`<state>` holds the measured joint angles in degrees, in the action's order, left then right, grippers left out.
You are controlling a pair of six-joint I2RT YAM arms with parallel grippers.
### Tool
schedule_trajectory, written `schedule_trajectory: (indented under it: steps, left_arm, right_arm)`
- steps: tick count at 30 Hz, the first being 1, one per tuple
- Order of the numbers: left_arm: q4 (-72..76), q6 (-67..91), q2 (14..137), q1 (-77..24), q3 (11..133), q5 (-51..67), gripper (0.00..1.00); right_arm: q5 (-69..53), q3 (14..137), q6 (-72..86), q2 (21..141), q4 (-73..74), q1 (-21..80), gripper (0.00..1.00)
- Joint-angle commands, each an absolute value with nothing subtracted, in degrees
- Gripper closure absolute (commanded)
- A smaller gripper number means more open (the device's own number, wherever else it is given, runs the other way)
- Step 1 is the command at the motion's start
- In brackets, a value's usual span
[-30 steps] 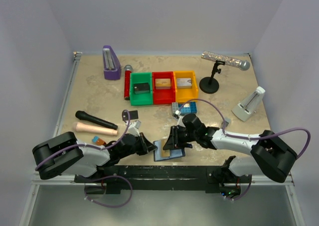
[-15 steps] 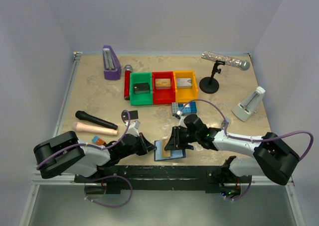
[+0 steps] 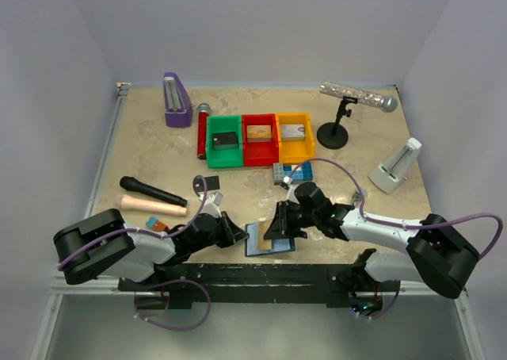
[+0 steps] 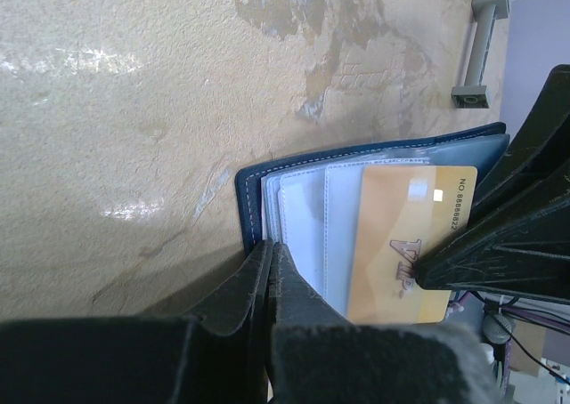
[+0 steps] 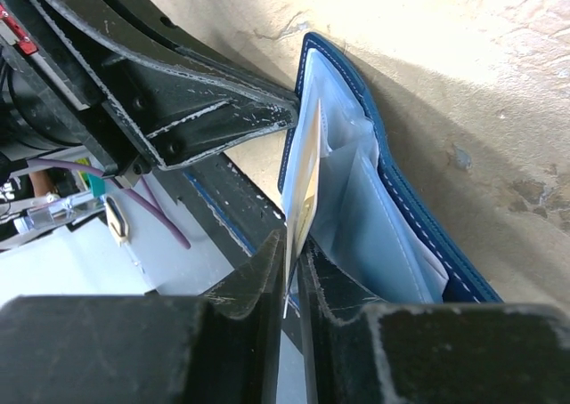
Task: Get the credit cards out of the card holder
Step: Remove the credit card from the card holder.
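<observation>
Table: beige marbled top. Along the back sat purple metronome, red cylinder, then green bin, red bin and yellow bin touching in a row, and mic stand. White metronome sat right. Brick plate was just in front of the bins. Black mic and peach tube lay side by side on the left. Card holder was open near the front edge.

Your card holder is navy with white stitching, and its inner pockets are pale blue-grey. The card is gold-tan with dark lettering. Your table is beige, marbled brown. Farther off you have a green bin, a red bin and a yellow bin. The metronome at far left is purple.
</observation>
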<state>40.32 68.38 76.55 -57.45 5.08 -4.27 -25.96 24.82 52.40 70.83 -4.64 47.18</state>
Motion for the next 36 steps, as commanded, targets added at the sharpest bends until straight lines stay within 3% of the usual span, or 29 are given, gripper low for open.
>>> schedule_trajectory:
  steps: [1, 14, 19, 36]
  left_arm:
    - [29.4, 66.1, 79.0, -57.5, 1.6, -7.6, 1.0]
    - [25.8, 64.4, 70.8, -57.5, 2.6, -8.0, 1.0]
    - [23.4, 63.9, 68.9, -57.5, 2.9, -8.9, 1.0]
    - [18.6, 62.1, 65.0, -57.5, 5.5, -8.4, 0.99]
  right_arm:
    - [-24.9, 24.9, 51.4, 68.6, -5.1, 46.8, 0.86]
    - [-24.7, 24.8, 51.3, 68.0, -4.2, 46.6, 0.93]
    - [-24.7, 24.8, 51.2, 67.7, -3.8, 46.4, 1.0]
    - [-23.4, 25.0, 50.5, 65.1, -0.6, 46.2, 1.0]
